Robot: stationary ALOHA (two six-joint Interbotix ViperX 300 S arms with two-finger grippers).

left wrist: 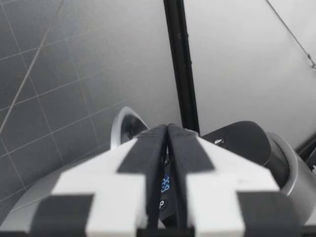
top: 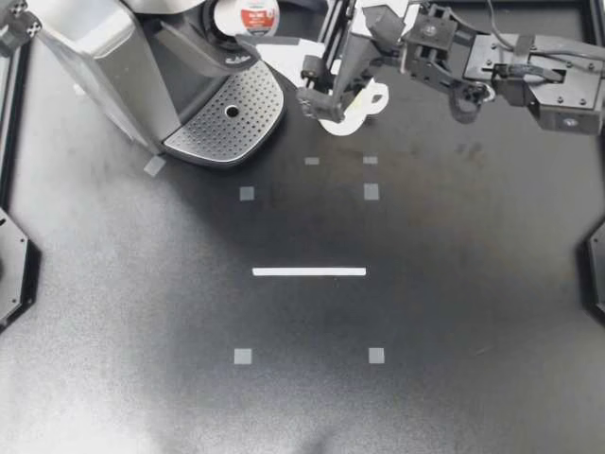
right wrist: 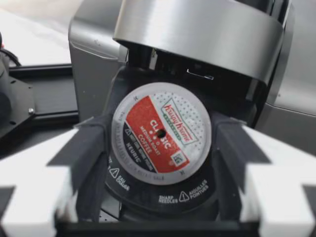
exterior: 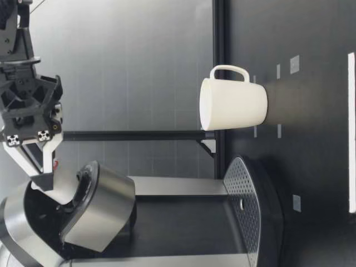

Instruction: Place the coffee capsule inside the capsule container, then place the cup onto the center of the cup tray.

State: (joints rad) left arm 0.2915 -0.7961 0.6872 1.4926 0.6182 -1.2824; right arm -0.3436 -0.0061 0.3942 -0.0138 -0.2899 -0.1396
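Coffee machine: lid raised.
Right gripper: arm extended over the cup to the machine's open holder. Fingers are closed on either side of the capsule, pinching its rim.
Left gripper: above the machine, fingers pressed together on nothing.
Cup: the low view shows it upright on the table beside the machine, off the tray.
Capsule: the right wrist view shows it seated in the holder, under the lid.
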